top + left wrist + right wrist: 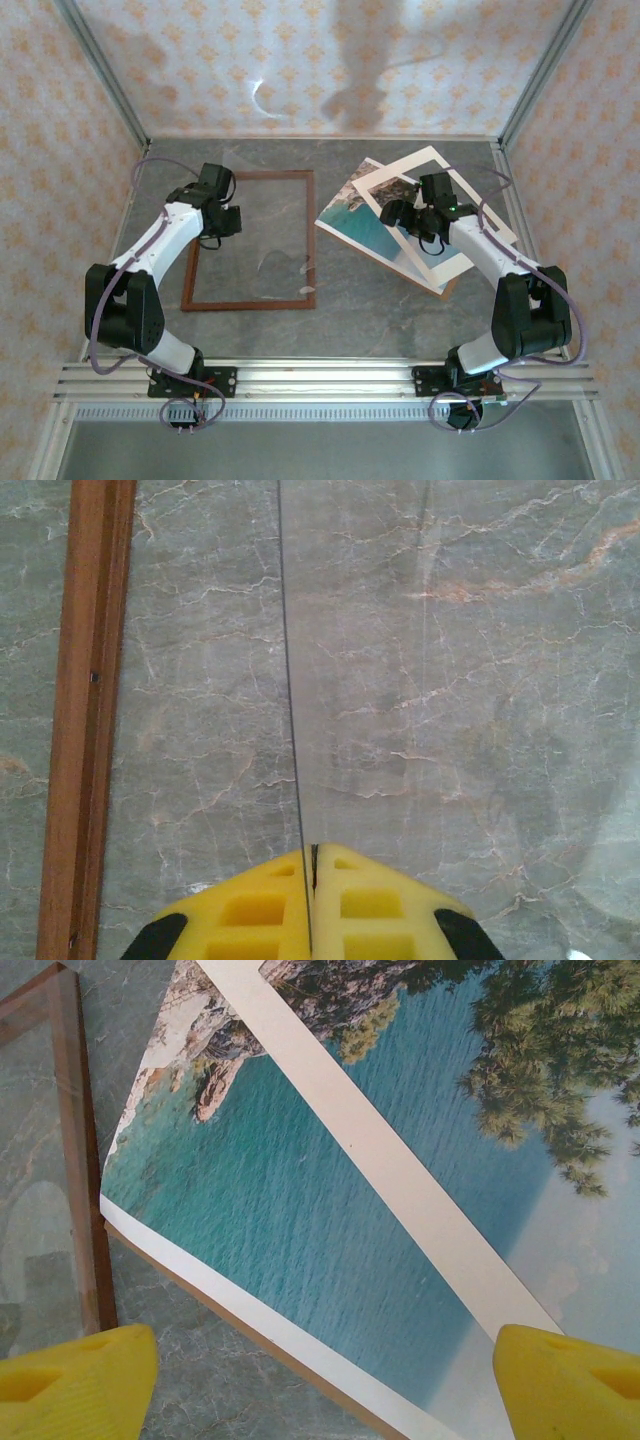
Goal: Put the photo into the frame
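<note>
1. While the right claw (398,215) hangs over it, released with its fingers spread wide, one photo (355,222) lies flat on the right half of the table (360,325), turned at an angle.
2. From the right wrist, the photo's turquoise sea (300,1220) sits straight under the gap between the two yellow fingers (80,1380).
3. One cream mat (432,160) lies crooked on top of the photo and covers its right part.
4. One brown board (250,1345) shows as a thin edge under the photo's near side.
5. One frame (250,303) lies flat on the left half of the table. It is apart from the photo, with its right rail near the photo's left corner. Glare shows one glass pane (290,265) held over it by the left claw.
6. The left claw (224,222) is clenched, fingers pressed together, just inside the frame's left rail (90,720). A thin dark line runs up from the seam between the fingers: the edge of the pane.
7. Two arms in all. Patterned walls (300,60) stand around the grey marble table.
</note>
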Tool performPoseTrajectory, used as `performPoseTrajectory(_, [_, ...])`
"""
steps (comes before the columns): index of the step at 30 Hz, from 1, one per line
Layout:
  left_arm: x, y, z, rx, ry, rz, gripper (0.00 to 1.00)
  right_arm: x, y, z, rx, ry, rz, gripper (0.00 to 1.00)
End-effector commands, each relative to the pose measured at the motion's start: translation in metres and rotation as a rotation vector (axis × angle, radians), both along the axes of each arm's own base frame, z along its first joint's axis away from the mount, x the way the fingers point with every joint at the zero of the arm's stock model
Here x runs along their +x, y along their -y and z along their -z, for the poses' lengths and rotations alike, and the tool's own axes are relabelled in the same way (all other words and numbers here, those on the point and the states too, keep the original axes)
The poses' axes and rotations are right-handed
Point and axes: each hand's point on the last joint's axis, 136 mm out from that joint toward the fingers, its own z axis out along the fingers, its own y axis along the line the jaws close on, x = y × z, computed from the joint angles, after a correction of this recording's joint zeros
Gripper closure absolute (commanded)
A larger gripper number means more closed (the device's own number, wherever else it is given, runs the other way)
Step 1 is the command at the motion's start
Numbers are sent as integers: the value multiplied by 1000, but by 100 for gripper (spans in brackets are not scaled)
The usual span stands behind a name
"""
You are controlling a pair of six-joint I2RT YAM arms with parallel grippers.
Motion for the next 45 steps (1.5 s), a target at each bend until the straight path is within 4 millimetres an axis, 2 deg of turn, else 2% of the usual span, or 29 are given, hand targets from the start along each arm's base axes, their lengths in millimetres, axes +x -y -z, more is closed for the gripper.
performPoseTrajectory(1, [3, -2, 2, 0, 2, -9, 100, 1, -2, 1, -13, 12, -13, 13])
performPoseTrajectory(6, [3, -9, 5, 26, -16, -12, 100, 2, -2, 2, -14, 11, -13, 13])
performPoseTrajectory(21, [4, -12, 16, 66, -92, 36, 100, 2, -1, 6, -19, -1, -13, 12])
performPoseTrajectory(45, [-7, -9, 19, 34, -146, 85, 100, 2, -1, 12, -28, -16, -14, 12])
